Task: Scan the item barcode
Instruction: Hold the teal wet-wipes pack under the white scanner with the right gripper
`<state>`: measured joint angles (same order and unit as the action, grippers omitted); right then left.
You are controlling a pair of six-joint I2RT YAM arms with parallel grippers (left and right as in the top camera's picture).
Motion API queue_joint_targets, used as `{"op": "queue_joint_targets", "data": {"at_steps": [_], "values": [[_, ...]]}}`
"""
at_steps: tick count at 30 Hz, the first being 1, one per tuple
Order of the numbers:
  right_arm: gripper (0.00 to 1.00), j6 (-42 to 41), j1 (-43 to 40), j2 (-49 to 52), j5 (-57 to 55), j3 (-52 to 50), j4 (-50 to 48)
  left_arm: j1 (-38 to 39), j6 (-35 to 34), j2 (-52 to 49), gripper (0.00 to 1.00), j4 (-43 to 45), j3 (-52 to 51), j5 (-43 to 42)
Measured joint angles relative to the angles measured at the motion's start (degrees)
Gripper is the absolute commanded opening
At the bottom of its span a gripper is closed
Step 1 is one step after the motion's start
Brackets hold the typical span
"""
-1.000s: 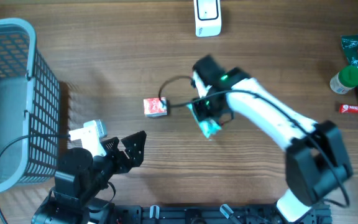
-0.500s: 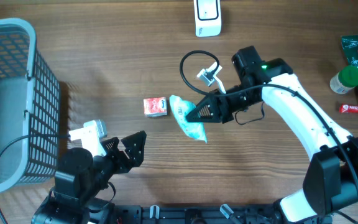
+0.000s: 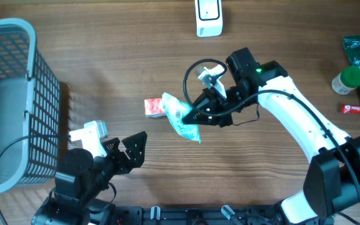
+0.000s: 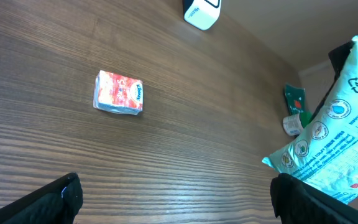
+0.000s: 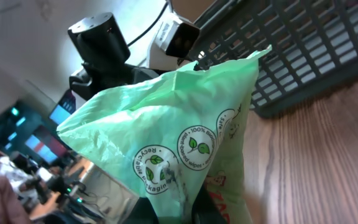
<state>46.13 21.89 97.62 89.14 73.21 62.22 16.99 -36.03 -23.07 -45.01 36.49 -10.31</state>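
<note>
My left hand [image 3: 135, 150] is hanging wide, holding nothing. My right hand [image 3: 191, 116] is pinching one green pouch [image 3: 179, 122] above the bench [image 3: 105, 56], its edge covering part of one red pack [image 3: 154, 107] from overhead; my fingertips are plainly visible on it. Farthest, what looks like one scanner [image 3: 209, 19] is lying cut off.

Left gripper [image 4: 178, 200] jaws spread wide, with a dark tip in each bottom corner and wood-grain counter [image 4: 185, 143] showing between them. A small red-and-white packet [image 4: 118, 93] lies flat at upper left, well apart from the tips. White device [image 4: 199, 11] is cut off by the top edge. Green pouch [image 4: 331, 146] is at the right edge, raised off the counter, printed recycling marks facing the camera. Beyond it are a green pack [image 4: 294, 99] and a small white item [image 4: 291, 124] — too blurry to identify.
</note>
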Motion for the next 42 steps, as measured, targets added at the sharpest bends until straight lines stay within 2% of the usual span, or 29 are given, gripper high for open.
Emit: {"op": "queue_joint_targets", "data": {"at_steps": [9, 13, 15, 19, 22, 26, 31, 35, 40, 42], "values": [[0.04, 3.1, 0.07, 0.0, 0.0, 0.0, -1.92, 0.0, 0.0, 0.0, 1.0, 0.0, 0.0, 0.0], [0.04, 2.27, 0.07, 0.0, -3.91, -0.02, -5.86, 0.0, 0.0, 0.0, 1.0, 0.0, 0.0, 0.0], [0.04, -2.54, 0.07, 0.0, -9.25, -0.13, -10.86, 0.0, 0.0, 0.0, 1.0, -0.02, 0.0, 0.0], [0.04, -21.97, 0.04, 0.0, -26.43, -0.44, -22.29, 0.0, -0.02, 0.0, 1.0, 0.0, 0.0, 0.02], [0.04, -33.16, 0.04, 0.0, -39.08, -0.44, -27.36, 0.0, -0.02, 0.0, 1.0, 0.0, 0.0, 0.0], [0.04, -41.07, 0.04, 0.0, -54.25, -0.44, -30.93, 0.0, 0.0, 0.0, 1.0, 0.0, 0.0, 0.0], [0.04, -45.51, -0.07, 0.22, -71.08, 0.7, -31.15, 0.0, 0.0, 0.0, 1.0, 0.0, 0.0, 0.0], [0.04, -45.16, -0.7, 3.15, -78.12, 6.91, -30.93, 0.0, 0.0, 0.0, 1.0, 0.0, 0.0, 0.0], [0.04, -42.62, -3.02, 13.05, -84.17, 21.92, -27.32, 0.0, 0.0, 0.0, 1.0, 0.0, 0.0, 0.0], [0.04, -40.74, -4.07, 20.44, -87.69, 31.23, -24.28, 0.0, 0.0, 0.0, 1.0, 0.0, 0.0, 0.0]]}}
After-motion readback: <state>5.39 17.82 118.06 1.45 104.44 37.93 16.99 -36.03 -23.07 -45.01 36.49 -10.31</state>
